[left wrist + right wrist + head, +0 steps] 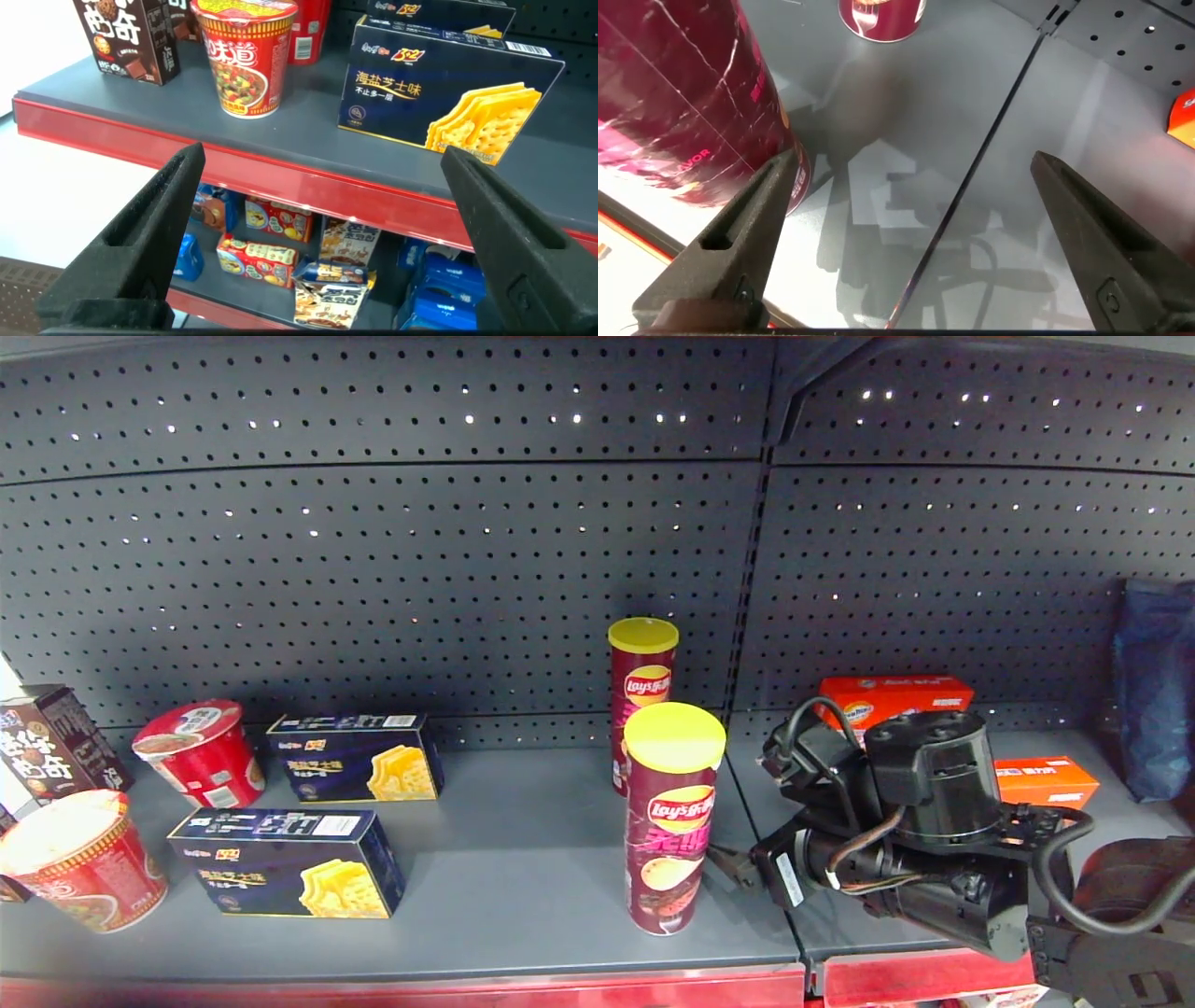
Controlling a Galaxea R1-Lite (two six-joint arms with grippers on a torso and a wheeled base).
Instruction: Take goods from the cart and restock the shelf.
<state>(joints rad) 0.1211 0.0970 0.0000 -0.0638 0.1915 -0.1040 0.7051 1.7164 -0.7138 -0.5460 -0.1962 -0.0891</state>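
Two maroon chip cans with yellow lids stand upright on the grey shelf (pixel 523 868), the front can (pixel 672 817) just ahead of the rear can (pixel 642 695). My right gripper (pixel 734 868) sits low over the shelf, right of the front can. In the right wrist view that gripper (pixel 915 168) is open, with bare shelf between its fingers; the front can (pixel 682 103) stands just outside one finger and the rear can (pixel 882 17) farther off. My left gripper (pixel 322 159) is open and holds nothing, in front of and below the shelf's red front edge (pixel 280 173).
The left part of the shelf holds two blue cracker boxes (pixel 355 756) (pixel 289 863), two red cup noodles (pixel 201 751) (pixel 79 859) and a dark chocolate box (pixel 56 742). To the right lie two orange boxes (pixel 896 695) (pixel 1046 779) and a blue bag (pixel 1153 691). A lower shelf holds several packs (pixel 280 252).
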